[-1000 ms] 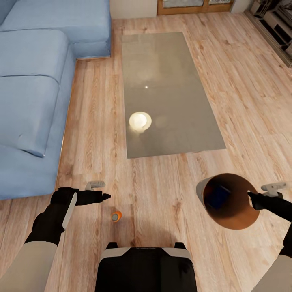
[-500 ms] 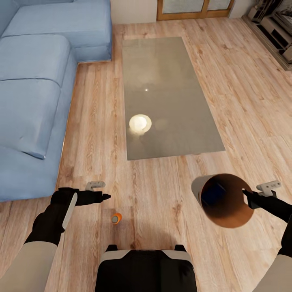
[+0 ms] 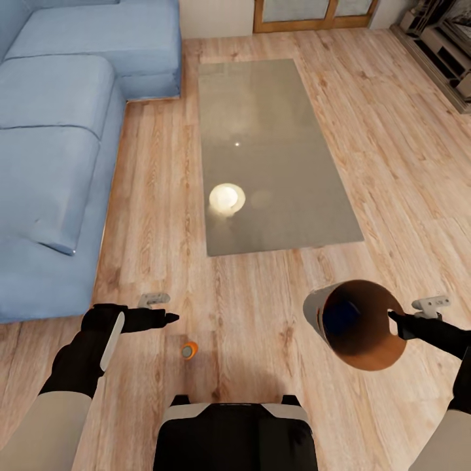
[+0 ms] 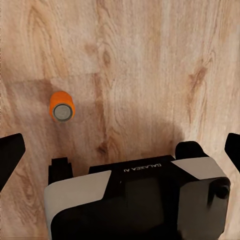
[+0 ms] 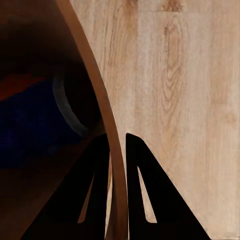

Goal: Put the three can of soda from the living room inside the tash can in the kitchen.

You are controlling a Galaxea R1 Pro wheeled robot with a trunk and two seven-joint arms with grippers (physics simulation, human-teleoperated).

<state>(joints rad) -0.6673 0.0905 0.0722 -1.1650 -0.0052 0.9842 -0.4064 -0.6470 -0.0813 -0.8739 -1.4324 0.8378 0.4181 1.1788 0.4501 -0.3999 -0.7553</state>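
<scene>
Nearest to us, the base [image 3: 234,428] is sitting on the wood floor [image 3: 405,183], and we are holding both arms out over it.

Just ahead of the base, one orange can [image 3: 189,349] is standing upright on the floor, grey top facing up. In the left wrist view the same can [image 4: 62,106] is lying beyond the base [image 4: 135,200], apart from it. Our left gripper [image 3: 171,317] is hovering above the floor near the can, not touching it. Its fingers [image 4: 11,155] are showing at the two edges of the left wrist view, spread wide, so we are keeping this gripper released and grasping nothing.

On our right, the right gripper [image 3: 394,318] is holding the bin [image 3: 313,307] off the floor, tilted so that its brown inside is facing us. In the right wrist view the fingers [image 5: 97,195] are straddling the bin wall [image 5: 107,125], one inside and one outside, clenched on the rim. A dark blue can [image 3: 341,318] is lying inside the bin; we are also seeing it in the right wrist view [image 5: 30,125], low against the wall.

Farther out, the glass table [image 3: 275,150] is reflecting a round lamp [image 3: 226,198]. The blue sofa [image 3: 52,150] is running along the left side. At the far edge, a wooden door frame [image 3: 314,13] is meeting the floor, and a dark unit [image 3: 445,39] is standing at the far right.
</scene>
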